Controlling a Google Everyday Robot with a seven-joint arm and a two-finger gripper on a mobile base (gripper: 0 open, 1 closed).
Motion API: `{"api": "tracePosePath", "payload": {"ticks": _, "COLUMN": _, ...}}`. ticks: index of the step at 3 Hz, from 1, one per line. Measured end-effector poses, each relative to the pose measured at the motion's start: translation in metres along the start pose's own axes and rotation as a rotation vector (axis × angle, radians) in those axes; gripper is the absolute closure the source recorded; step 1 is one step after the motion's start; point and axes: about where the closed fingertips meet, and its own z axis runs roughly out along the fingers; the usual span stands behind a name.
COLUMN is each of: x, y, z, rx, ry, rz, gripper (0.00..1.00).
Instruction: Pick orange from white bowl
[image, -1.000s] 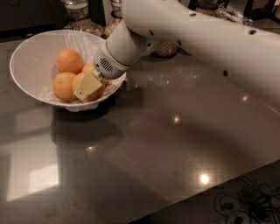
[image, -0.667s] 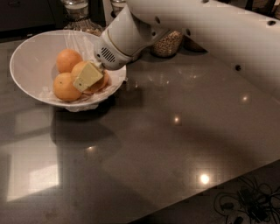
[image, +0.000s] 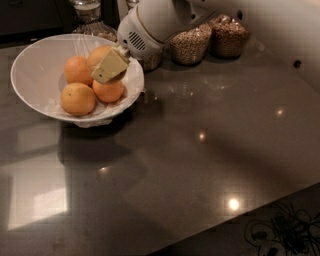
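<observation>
Currently the beige block-shaped gripper (image: 110, 65), its grip closed, sits over round orange fruits (image: 108, 91) in the wide glossy white bowl (image: 30, 75) at the far left corner of the dark worktop (image: 200, 165); best centre on one, then lift straight.

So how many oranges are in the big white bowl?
4. One orange at the back left, one at the front left, one at the front right just below the claw, one partly behind it. The claw could hide more in the white bowl.
</observation>
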Motion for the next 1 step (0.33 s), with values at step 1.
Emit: {"api": "tracePosePath", "payload": {"ticks": 1, "x": -0.0025, "y": 0.0004, "z": -0.0008, "rx": 0.001, "ry": -0.003, "rz": -0.022, "gripper": 1.0}}
